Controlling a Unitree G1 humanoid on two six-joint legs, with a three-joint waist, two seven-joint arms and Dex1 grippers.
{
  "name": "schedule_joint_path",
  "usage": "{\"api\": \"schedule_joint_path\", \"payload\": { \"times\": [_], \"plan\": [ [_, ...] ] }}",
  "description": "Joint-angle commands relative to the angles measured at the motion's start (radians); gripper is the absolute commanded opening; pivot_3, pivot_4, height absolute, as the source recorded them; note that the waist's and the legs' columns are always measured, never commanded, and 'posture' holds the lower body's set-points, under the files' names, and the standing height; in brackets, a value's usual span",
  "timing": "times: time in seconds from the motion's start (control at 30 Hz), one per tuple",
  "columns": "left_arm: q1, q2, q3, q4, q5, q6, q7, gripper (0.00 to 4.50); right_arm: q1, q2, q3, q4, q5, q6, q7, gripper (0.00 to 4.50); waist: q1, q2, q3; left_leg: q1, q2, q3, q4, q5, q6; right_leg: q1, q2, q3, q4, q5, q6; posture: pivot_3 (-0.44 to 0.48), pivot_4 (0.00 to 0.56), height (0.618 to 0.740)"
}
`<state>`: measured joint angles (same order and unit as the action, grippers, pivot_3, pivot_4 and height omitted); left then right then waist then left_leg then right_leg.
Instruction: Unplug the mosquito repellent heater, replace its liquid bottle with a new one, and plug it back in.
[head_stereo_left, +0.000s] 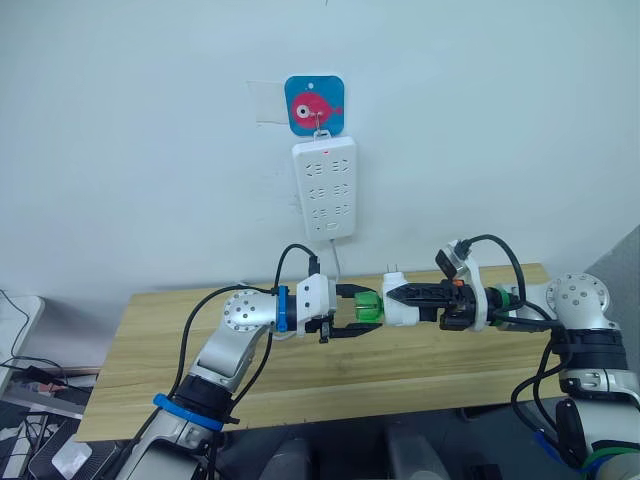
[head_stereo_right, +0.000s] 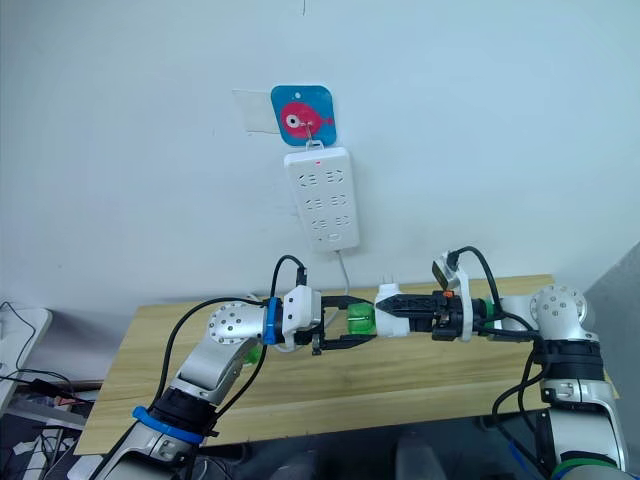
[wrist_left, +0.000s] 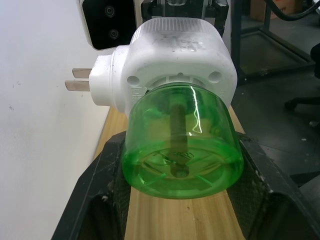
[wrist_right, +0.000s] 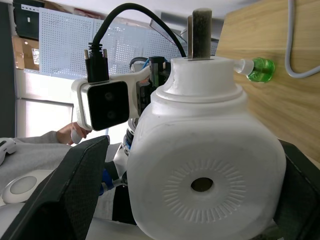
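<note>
Right pincer holds the mosquito repellent heater above the table, its two black fingers closed on the white body from both sides. Left pincer meets it from the opposite side, and its fingers are narrow around the green liquid bottle, which is still seated in the heater. In the left wrist view the bottle lies between the two black pads, with its round bottom turned to the camera and a dark wick along its middle.

Long axis of the heater and bottle together runs level, from one pincer to the other, below the white power strip that hangs on the wall. The two metal prongs point toward the wall, so the heater is unplugged. I judge that the next move is to separate the bottle along this same axis, by turning or pulling; the left arm has the bottle, the right arm has to keep the body fixed.

Another small green bottle lies on the table behind the heater in the right wrist view; whether it is the new one, I cannot tell. How deep the neck of the held bottle sits in the heater is hidden.
</note>
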<state>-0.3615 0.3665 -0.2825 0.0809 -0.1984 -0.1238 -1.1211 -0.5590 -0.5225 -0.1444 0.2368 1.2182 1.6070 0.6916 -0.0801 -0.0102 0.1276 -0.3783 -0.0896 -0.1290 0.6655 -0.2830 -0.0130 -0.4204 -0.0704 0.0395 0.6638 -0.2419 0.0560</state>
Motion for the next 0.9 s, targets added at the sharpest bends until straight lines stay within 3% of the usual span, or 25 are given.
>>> {"api": "schedule_joint_path", "payload": {
  "times": [0.03, 0.13, 0.3, 0.5, 0.57, 0.67, 0.8, 0.9],
  "plan": [
    [-0.012, -0.002, 0.016, -0.020, -0.018, -0.009, 0.008, 2.24, -0.009, 0.014, -0.020, -0.031, 0.029, 0.007, 0.001, 4.45, 0.000, 0.000, 0.000, 0.000, 0.000, 0.000, 0.000, 0.000, 0.000, 0.000, 0.000, 0.000, 0.000, 0.000, 0.000, -0.073, 0.093, 0.740],
    [-0.013, -0.001, 0.015, -0.019, -0.016, -0.010, 0.007, 2.24, -0.012, 0.023, -0.029, -0.028, 0.018, 0.007, -0.004, 4.45, 0.000, 0.000, 0.000, 0.000, 0.000, 0.000, 0.000, 0.000, 0.000, 0.000, 0.000, 0.000, 0.000, 0.000, 0.000, -0.072, 0.094, 0.740],
    [-0.014, 0.002, 0.014, -0.017, -0.017, -0.011, 0.007, 2.24, -0.009, 0.013, -0.018, -0.030, 0.034, 0.007, 0.008, 2.98, 0.000, 0.000, 0.000, 0.000, 0.000, 0.000, 0.000, 0.000, 0.000, 0.000, 0.000, 0.000, 0.000, 0.000, 0.000, -0.071, 0.098, 0.740],
    [-0.018, 0.007, 0.002, -0.005, -0.003, -0.005, 0.007, 2.24, -0.020, 0.027, -0.033, -0.028, 0.014, 0.007, 0.008, 3.00, 0.000, 0.000, 0.000, 0.000, 0.000, 0.000, 0.000, 0.000, 0.000, 0.000, 0.000, 0.000, 0.000, 0.000, 0.000, -0.072, 0.100, 0.740],
    [-0.021, 0.005, 0.006, -0.016, -0.033, 0.076, 0.009, 2.24, -0.022, 0.019, -0.025, -0.039, 0.006, 0.007, 0.018, 3.00, 0.000, 0.000, 0.000, 0.000, 0.000, 0.000, 0.000, 0.000, 0.000, 0.000, 0.000, 0.000, 0.000, 0.000, 0.000, -0.077, 0.107, 0.740],
    [-0.028, 0.018, 0.018, -0.076, -0.153, 0.374, 0.006, 2.24, -0.012, -0.003, 0.003, -0.086, -0.016, 0.002, 0.048, 3.00, -0.002, 0.000, 0.000, 0.000, 0.000, 0.000, 0.000, 0.000, 0.000, 0.000, 0.000, 0.000, 0.000, 0.000, 0.000, -0.077, 0.115, 0.740],
    [-0.095, 0.076, 0.071, -0.122, -0.511, 1.040, -0.038, 2.24, -0.005, -0.010, 0.015, -0.093, -0.030, 0.003, 0.068, 3.00, -0.006, 0.000, 0.000, -0.001, 0.000, -0.002, 0.001, 0.000, 0.001, 0.000, 0.001, -0.002, 0.001, 0.000, 0.000, -0.076, 0.123, 0.740],
    [-0.168, 0.072, 0.147, -0.053, -0.679, 1.344, -0.011, 2.24, -0.003, -0.014, 0.023, -0.101, -0.039, 0.004, 0.087, 3.00, -0.009, 0.000, 0.001, -0.001, 0.000, -0.002, 0.002, -0.001, 0.001, 0.000, 0.005, -0.002, 0.002, -0.001, 0.002, -0.081, 0.140, 0.740]
  ]
}}
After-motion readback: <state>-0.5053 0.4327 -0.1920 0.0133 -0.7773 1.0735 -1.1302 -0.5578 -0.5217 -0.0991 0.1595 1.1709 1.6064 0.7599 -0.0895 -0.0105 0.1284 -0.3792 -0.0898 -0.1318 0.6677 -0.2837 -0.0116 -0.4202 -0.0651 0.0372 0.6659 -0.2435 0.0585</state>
